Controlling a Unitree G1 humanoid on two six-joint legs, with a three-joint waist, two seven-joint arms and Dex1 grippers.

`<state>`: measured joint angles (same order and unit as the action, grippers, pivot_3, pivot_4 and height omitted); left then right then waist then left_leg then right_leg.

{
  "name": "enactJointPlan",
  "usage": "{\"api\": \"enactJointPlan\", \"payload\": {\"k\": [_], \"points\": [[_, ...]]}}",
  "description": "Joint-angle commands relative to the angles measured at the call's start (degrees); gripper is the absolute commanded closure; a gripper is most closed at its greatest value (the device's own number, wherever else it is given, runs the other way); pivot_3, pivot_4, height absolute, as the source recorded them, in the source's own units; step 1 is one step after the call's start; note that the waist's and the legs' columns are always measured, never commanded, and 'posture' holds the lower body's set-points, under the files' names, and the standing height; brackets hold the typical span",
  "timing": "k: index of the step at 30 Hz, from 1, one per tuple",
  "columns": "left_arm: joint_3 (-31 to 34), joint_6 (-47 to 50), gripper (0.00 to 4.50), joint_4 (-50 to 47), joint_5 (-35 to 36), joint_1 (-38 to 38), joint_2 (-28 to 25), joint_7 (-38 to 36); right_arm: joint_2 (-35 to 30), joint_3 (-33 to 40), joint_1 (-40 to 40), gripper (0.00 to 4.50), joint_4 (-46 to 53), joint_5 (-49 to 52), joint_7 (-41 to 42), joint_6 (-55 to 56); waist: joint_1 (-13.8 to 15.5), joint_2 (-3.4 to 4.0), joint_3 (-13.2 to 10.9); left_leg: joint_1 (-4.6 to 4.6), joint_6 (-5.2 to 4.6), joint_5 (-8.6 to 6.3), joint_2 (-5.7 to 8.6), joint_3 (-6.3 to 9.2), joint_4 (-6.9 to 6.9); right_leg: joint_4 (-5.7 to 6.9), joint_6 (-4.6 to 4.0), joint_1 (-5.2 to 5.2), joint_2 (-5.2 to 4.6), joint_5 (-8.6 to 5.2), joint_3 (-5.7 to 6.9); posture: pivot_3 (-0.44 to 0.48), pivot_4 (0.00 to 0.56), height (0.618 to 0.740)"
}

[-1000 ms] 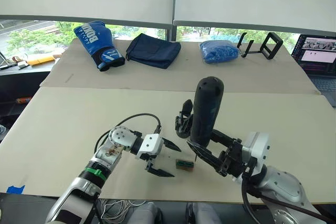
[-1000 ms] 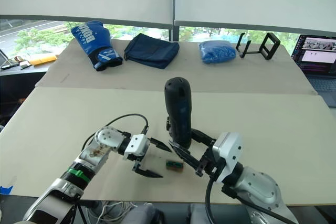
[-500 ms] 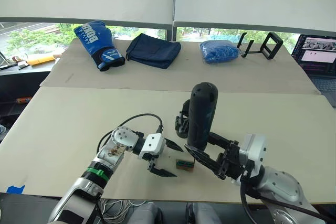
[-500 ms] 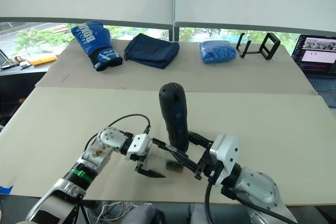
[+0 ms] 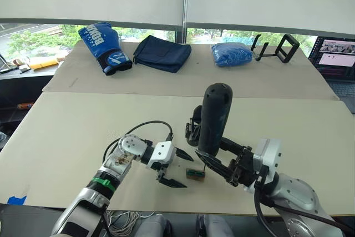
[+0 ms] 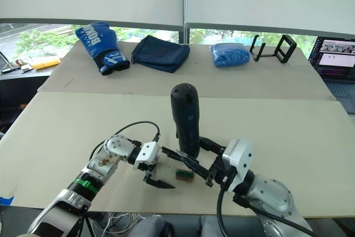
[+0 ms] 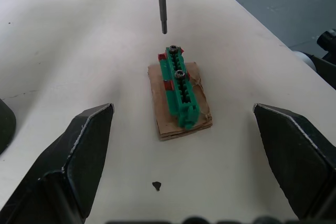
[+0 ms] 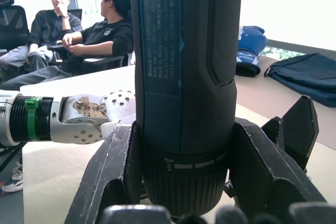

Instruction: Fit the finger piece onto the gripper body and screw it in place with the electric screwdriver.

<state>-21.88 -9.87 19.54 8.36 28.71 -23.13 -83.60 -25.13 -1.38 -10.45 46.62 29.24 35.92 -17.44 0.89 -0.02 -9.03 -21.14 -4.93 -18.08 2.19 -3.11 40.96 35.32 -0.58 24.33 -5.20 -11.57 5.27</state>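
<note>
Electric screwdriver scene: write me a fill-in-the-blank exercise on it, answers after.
1. The electric screwdriver is held by the ____ gripper.
2. The left gripper is ____ and holds nothing.
3. The screwdriver's bit hangs just above the small ____ block.
4. That block lies on brown ____.

Missing words: right; open; green; cardboard

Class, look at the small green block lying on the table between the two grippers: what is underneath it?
The green block rests on a small brown card-like piece, which lies flat on the table. Two screw heads sit in the block's top. Whatever lies between block and card is covered.
</note>
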Motion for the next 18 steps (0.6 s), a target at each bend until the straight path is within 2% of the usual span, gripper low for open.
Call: {"api": "enactJointPlan", "payload": {"k": [1,18], "points": [[0.1,-0.7,0.00,-0.5,-0.1,1.1,0.5,0.5,0.1,1.1,0.1,2.60,2.5,2.6,-0.4,1.0,0.0,0.00,0.0,0.00,0.00,0.00,0.00,0.00,0.00,0.00,0.00,0.00,0.00,0.00,0.00,0.000,0.150,0.740],[-0.3,-0.5,0.00,-2.0,0.1,0.0,0.1,0.3,-0.6,0.1,-0.4,2.60,0.8,0.8,0.7,2.8,0.0,0.00,0.0,0.00,-0.01,-0.01,-0.01,0.00,0.00,0.00,0.00,0.00,0.00,0.00,0.00,0.000,0.150,0.740]]}}
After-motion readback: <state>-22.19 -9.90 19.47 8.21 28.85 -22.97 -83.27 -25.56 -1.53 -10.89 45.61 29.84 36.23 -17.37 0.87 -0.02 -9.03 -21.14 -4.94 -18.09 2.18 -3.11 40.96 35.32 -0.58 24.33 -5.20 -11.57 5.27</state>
